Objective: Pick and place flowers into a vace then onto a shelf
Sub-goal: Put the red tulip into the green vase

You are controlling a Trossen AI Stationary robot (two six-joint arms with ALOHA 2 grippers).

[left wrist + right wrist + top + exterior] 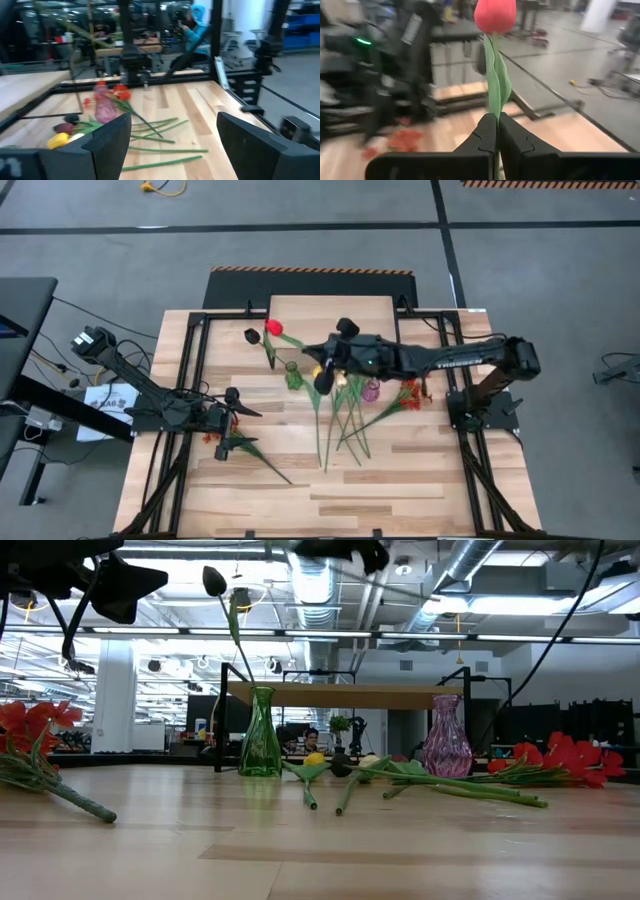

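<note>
Right wrist view gives us our clearest look: the right gripper has its two dark fingers pressed together on the green stem of a red tulip, whose bloom stands above the fingertips. From the high view we see that gripper reaching across the table, with the clear green glass vase just beside it and the pink glass vase a little behind it toward the arm's base. Loose long-stemmed flowers lie on the light wood slatted tabletop just beneath and past the gripper. Ahead of it sits the low wood-topped shelf on black legs, with nothing from the gripper touching it. Our left gripper hangs with fingers spread wide and nothing between them, near a spray of red-orange blossoms.
</note>
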